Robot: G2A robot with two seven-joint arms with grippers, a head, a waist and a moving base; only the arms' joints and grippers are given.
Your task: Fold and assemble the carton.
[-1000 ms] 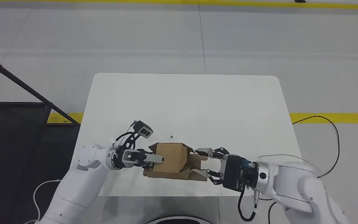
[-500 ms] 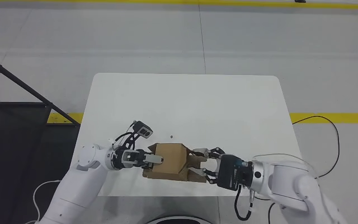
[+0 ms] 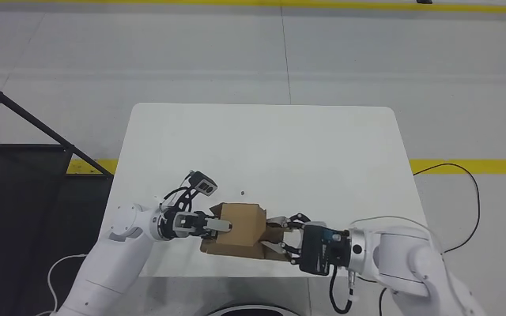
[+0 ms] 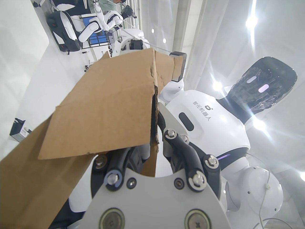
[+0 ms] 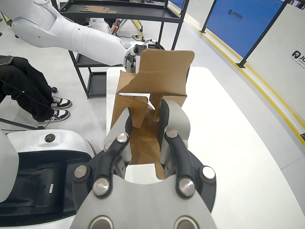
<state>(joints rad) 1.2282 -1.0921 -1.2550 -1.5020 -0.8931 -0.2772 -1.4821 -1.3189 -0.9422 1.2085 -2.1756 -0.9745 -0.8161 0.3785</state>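
The left arm lies low and nearly level, elbow out to the side. Its left gripper (image 3: pixel 219 226) is clamped on the upper wall of the carton (image 3: pixel 243 220), one finger (image 4: pixel 166 122) outside the cardboard. Facing it, the right arm bends at the elbow with a level wrist. The right gripper (image 3: pixel 285 234) holds its fingers (image 5: pixel 172 113) parted, straddling the end flaps.

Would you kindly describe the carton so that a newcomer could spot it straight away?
Look at the white table, then its edge nearest the robot, between the two arms. The carton is the brown cardboard box there, flaps open, the only brown thing on it.
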